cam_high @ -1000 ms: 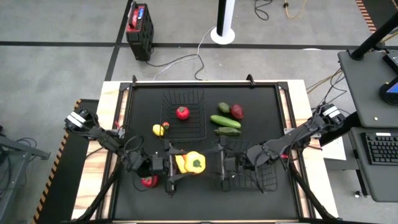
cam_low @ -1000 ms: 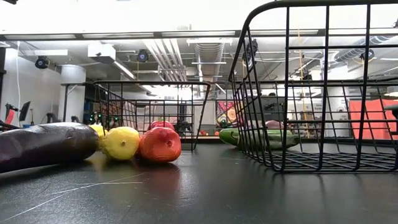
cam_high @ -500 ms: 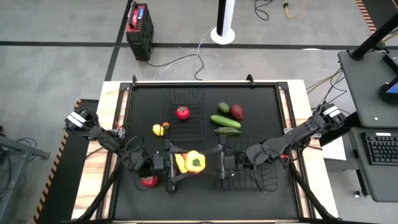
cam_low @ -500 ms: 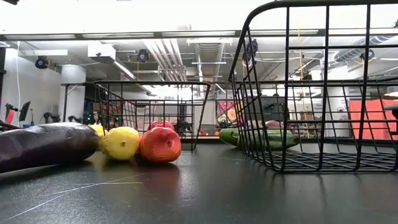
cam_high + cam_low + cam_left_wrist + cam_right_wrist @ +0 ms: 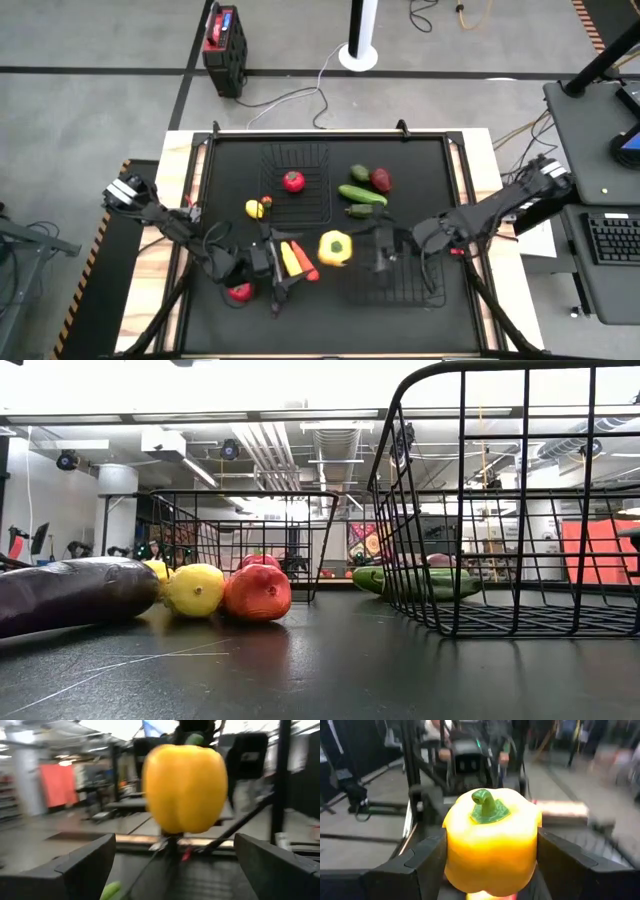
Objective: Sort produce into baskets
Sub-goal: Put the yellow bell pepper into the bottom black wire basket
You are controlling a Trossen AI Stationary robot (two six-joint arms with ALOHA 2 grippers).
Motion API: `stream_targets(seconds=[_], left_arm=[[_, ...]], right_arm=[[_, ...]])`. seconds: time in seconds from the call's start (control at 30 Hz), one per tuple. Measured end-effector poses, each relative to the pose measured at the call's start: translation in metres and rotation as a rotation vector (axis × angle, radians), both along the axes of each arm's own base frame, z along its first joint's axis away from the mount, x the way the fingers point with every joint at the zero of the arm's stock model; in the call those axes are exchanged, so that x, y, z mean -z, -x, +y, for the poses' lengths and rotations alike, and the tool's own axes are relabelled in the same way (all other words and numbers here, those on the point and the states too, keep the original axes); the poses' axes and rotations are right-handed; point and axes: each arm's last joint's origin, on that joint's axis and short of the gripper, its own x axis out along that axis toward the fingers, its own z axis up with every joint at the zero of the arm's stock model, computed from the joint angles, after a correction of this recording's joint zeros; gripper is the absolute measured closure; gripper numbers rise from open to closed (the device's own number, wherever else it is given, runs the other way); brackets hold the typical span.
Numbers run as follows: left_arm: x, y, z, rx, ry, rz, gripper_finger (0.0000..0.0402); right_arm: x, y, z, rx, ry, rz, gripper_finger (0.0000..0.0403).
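A yellow bell pepper (image 5: pixel 335 247) hangs over the mat between my two grippers, with my right gripper (image 5: pixel 348 249) shut on it. The same pepper (image 5: pixel 490 847) fills the right wrist view, stem up. My left gripper (image 5: pixel 292 262) stands open just left of the pepper (image 5: pixel 185 787), touching nothing. A yellow piece and an orange-red piece (image 5: pixel 297 261) lie under it. One basket (image 5: pixel 297 185) at the far middle holds a red tomato (image 5: pixel 293 181). The other basket (image 5: pixel 405 283) sits under my right arm. My right gripper pinches the pepper between its two fingers, one on each side of its body (image 5: pixel 451 851). The fingers come in level from the table's right side. The pepper is lifted clear of the mat, roughly upright, with its green stem (image 5: pixel 487 805) on top.
Two cucumbers (image 5: pixel 362 196), a green piece and a dark red piece (image 5: pixel 381 179) lie at the far right of the mat. A lemon (image 5: pixel 254 208) lies left of the far basket, and a red piece (image 5: pixel 239 292) under my left arm. An eggplant (image 5: pixel 75 593) lies near the front edge.
My right gripper has drawn back toward the table's right edge and a little up, carrying the yellow pepper with it. The pepper has come away from my left gripper, which has stayed in place, and now hangs clear of it.
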Motion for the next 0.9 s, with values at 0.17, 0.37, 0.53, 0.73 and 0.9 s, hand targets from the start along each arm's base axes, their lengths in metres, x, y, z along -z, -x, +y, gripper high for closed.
stream_targets(seconds=[0.17, 0.37, 0.53, 0.73, 0.9], left_arm=[[-0.004, 0.008, -0.003, -0.059, 0.003, 0.029, 0.0017], [-0.017, 0.016, 0.000, -0.050, 0.059, -0.008, 0.0021], [-0.026, 0.021, 0.004, -0.040, 0.090, -0.013, 0.0024], [-0.028, 0.024, 0.006, -0.040, 0.075, 0.009, 0.0024], [-0.027, 0.024, 0.006, -0.046, 0.065, 0.020, 0.0024]], right_arm=[[0.002, 0.030, -0.013, 0.077, -0.169, 0.269, 0.0142], [0.022, 0.049, -0.018, 0.165, -0.349, 0.599, 0.0142], [0.046, 0.052, -0.015, 0.218, -0.436, 0.873, 0.0142], [0.071, 0.049, -0.011, 0.273, -0.368, 1.077, 0.0142], [0.077, 0.036, 0.004, 0.214, -0.215, 0.933, 0.0142]])
